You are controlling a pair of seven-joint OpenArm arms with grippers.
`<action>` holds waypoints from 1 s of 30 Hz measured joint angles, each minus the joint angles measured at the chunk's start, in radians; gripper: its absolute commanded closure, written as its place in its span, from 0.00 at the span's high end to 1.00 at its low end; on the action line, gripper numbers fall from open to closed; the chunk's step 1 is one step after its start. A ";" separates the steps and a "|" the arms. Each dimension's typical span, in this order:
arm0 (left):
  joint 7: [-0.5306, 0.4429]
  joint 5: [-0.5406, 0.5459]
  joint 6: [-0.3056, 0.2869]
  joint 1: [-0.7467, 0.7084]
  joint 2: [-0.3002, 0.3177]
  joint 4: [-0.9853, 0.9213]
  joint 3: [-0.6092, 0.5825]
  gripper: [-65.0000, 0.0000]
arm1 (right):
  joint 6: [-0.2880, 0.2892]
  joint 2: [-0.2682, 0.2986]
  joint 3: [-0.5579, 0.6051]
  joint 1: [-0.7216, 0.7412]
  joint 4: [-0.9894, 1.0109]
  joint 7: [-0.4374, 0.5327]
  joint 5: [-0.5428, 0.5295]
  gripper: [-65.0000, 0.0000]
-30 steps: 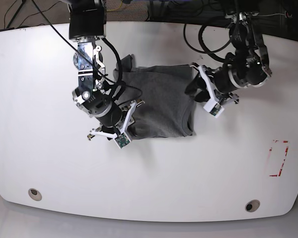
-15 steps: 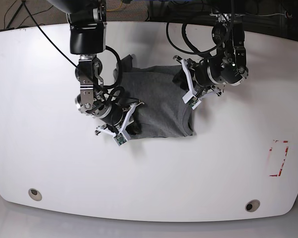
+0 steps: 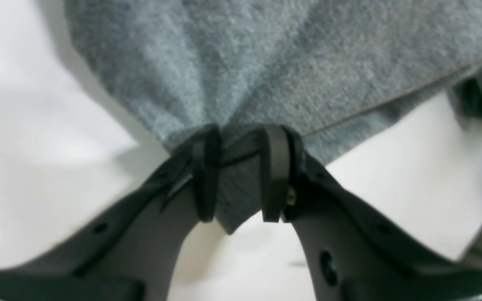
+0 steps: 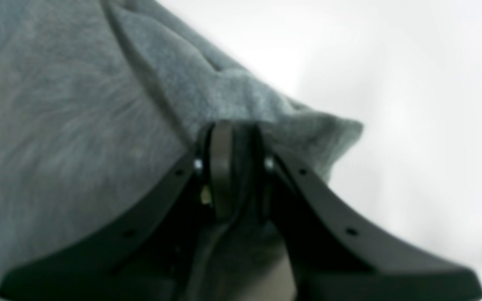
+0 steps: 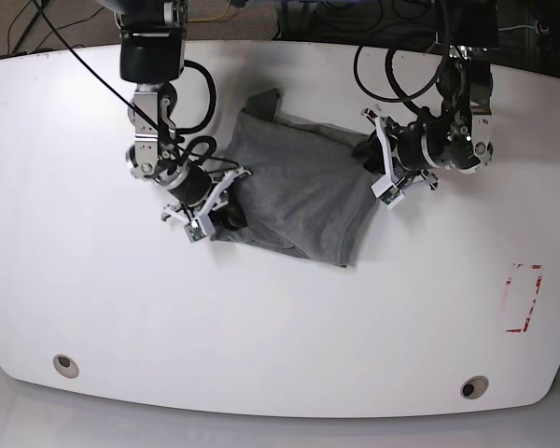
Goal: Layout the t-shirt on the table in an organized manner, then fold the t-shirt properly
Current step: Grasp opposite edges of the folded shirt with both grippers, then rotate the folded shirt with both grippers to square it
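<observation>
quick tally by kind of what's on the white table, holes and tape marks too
t-shirt: 1
end effector: 2, left and right
round hole: 2
red tape mark: 1
total: 6

free: bare table [image 5: 289, 327] front | obstacle: t-shirt [image 5: 303, 201] between both arms, centre-rear

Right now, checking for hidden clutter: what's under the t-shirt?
Only the white table shows around the t-shirt. Both grippers pinch its edges, but whatever lies beneath the cloth is covered.
</observation>
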State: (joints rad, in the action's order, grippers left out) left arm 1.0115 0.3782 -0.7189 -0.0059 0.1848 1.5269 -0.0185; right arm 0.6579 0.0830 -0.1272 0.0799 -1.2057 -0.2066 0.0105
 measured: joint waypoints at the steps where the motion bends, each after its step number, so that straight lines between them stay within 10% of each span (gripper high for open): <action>1: 0.001 -0.005 0.003 0.019 0.009 -0.009 -0.008 0.24 | 0.003 0.000 -0.005 -0.018 -0.019 -0.002 -0.003 0.12; 19: 0.154 -0.070 0.022 0.373 0.034 -0.034 -0.164 0.24 | -0.003 -0.048 -0.027 -0.217 -0.415 -0.271 0.036 0.12; 30: 0.219 -0.009 0.022 0.300 -0.042 0.197 -0.153 0.24 | -0.003 -0.084 -0.022 -0.129 -0.589 -0.397 0.032 0.13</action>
State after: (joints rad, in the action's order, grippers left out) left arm 1.2308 0.3695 -0.6968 0.2939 0.1429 1.7241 -0.1711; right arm 0.6548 -0.0010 -0.1490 -0.0490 -1.7943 -0.6041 0.0425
